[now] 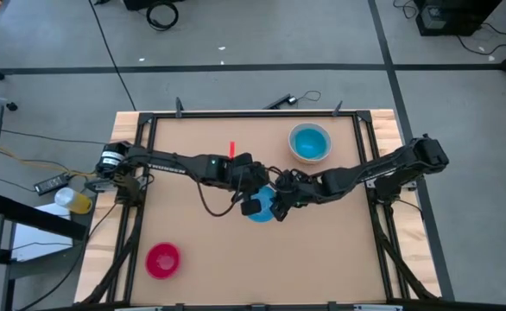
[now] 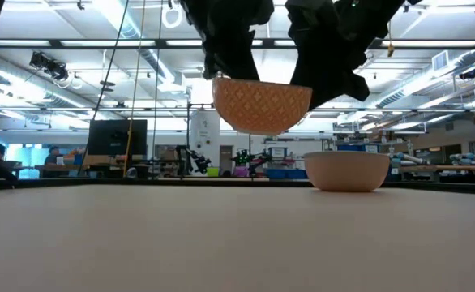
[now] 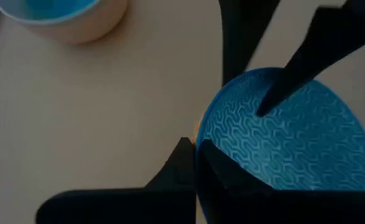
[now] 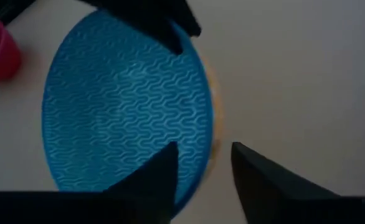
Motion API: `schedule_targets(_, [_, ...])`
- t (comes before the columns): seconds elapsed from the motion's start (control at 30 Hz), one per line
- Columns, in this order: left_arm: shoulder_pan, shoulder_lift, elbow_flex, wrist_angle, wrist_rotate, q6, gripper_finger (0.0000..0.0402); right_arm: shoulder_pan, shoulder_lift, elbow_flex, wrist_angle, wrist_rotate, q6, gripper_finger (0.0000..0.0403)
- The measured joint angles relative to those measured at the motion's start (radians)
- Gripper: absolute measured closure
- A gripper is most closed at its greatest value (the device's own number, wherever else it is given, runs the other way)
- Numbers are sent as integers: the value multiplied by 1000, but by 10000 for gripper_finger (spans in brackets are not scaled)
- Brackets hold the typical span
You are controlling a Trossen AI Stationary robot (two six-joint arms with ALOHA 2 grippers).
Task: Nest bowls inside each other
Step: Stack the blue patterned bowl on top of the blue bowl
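Note:
One bowl is patterned light blue inside and peach-orange outside (image 2: 262,105). It hangs above the table's middle, with my left gripper (image 3: 192,146) shut on its rim. My right gripper (image 4: 204,149) is open at the opposite side of the rim, with one finger over the blue inside and one outside; whether they touch, I cannot tell. A white bowl (image 1: 309,142) with a teal bowl inside stands on its base at the far right. A magenta bowl (image 1: 162,259) stands near the front left. My left gripper pinches the rim of this bowl on its left side, one finger inside the bowl and one outside the peach-orange wall. The fingers slant down from the table's left. The bowl hangs upright and clear of the table (image 2: 262,130).
The brown tabletop (image 1: 201,233) lies bare between the held bowl and the magenta bowl. A small red strip is on my left arm. A black frame (image 1: 141,173) runs around the table.

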Motion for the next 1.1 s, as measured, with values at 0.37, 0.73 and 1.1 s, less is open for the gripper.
schedule_targets(0.37, [46,-77,1,-2,35,-144,322,-175,-83,-3,-154,31,-76,383])
schedule_targets(0.73, [78,-267,3,-215,-12,-149,256,-642,-219,-3,-386,150,-200,385])
schedule_targets(1.1, [14,-263,0,-339,-29,-233,255,-941,-208,-193,-276,-122,-250,385])
